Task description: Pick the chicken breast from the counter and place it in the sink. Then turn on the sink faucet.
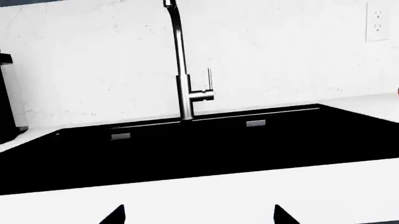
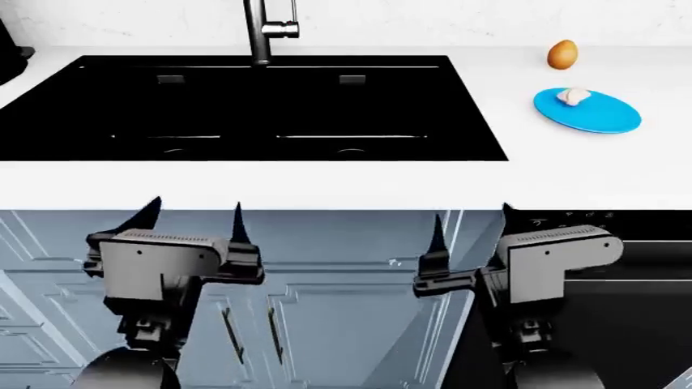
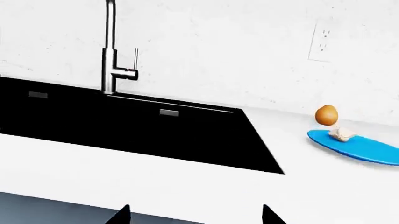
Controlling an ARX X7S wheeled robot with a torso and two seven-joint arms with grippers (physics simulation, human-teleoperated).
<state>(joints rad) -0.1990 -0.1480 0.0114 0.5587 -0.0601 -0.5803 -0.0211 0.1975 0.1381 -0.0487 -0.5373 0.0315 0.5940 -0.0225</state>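
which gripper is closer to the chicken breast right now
The right gripper. It hangs open below the counter edge, with the chicken breast on the blue plate ahead of it. The left gripper sits far across, before the sink.

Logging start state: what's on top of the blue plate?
Only the chicken breast sits on the blue plate, near its rim. The plate area under it is hidden.

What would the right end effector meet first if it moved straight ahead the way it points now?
Probably the counter: the right end effector sits open below its front edge, aimed toward the sink's right side. Higher up, it would cross the white top first. Depth is unclear.
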